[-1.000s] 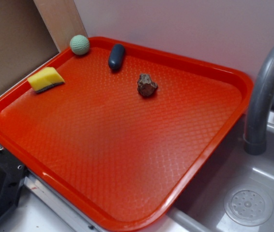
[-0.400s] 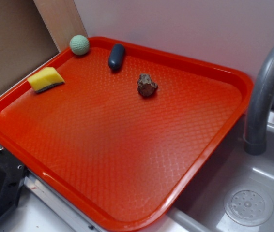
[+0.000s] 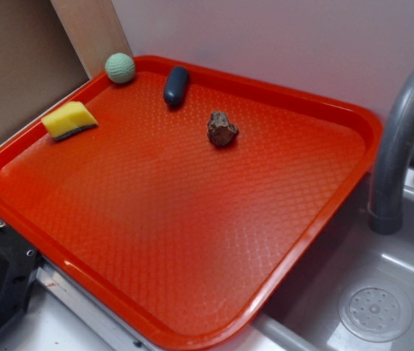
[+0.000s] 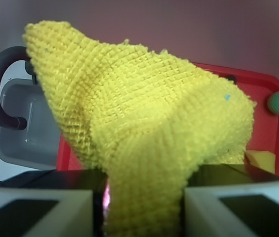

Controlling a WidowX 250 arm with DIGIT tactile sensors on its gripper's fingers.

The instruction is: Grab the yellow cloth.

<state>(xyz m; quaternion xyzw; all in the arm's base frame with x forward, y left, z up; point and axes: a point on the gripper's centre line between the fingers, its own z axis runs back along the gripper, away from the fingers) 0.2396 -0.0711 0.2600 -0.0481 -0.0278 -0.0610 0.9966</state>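
In the wrist view the yellow cloth (image 4: 144,128) fills most of the frame, bunched and hanging from between the two fingers. My gripper (image 4: 143,212) is shut on it, high above the red tray (image 4: 258,84). The cloth and the gripper are out of the exterior view, where only the tray (image 3: 287,241) shows.
On the tray lie a yellow sponge with a dark base (image 3: 69,120), a pale green ball (image 3: 120,67), a dark blue oblong object (image 3: 175,86) and a brown lump (image 3: 221,129). A grey sink (image 3: 375,292) with a curved tap (image 3: 401,139) is on the right.
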